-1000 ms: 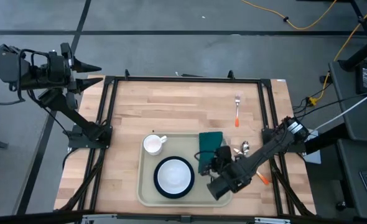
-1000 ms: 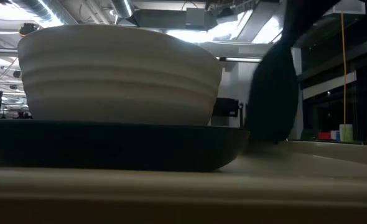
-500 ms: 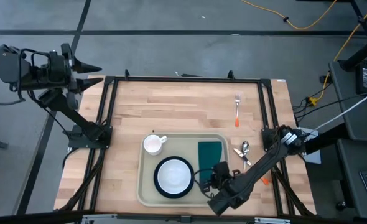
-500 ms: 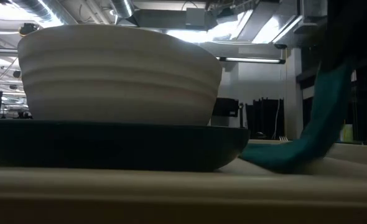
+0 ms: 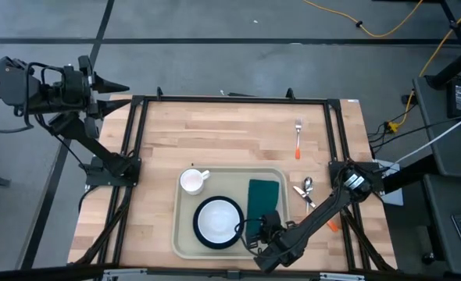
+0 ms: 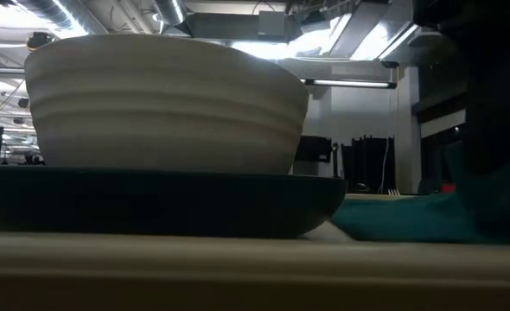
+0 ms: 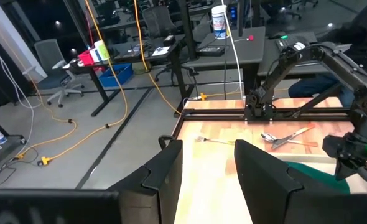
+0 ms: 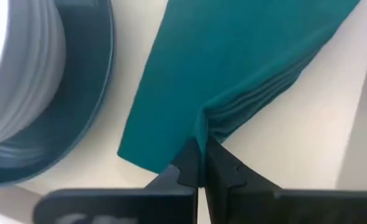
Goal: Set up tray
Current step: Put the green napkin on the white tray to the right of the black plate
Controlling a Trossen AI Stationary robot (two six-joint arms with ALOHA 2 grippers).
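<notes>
Your right gripper (image 5: 263,224) pinches the green napkin (image 5: 263,197) on the tray (image 5: 182,240); your left arm waits off the bench.

The cream tray sits at the near middle of the wooden bench (image 5: 215,133). On it you have a white mug (image 5: 191,180) at the far left corner, a white bowl (image 5: 218,221) on a dark plate (image 5: 200,234) in the middle, and the napkin lying flat along the right side, just beside the plate. In the right wrist view your fingers (image 8: 186,163) are pressed together on the napkin's near edge, which puckers into folds between them. A spoon (image 5: 308,186) lies on the bench just right of the tray, and an orange-handled fork (image 5: 298,139) lies farther back. Your left gripper (image 7: 208,165) hangs beyond the bench's far left corner, its fingers apart and empty.
</notes>
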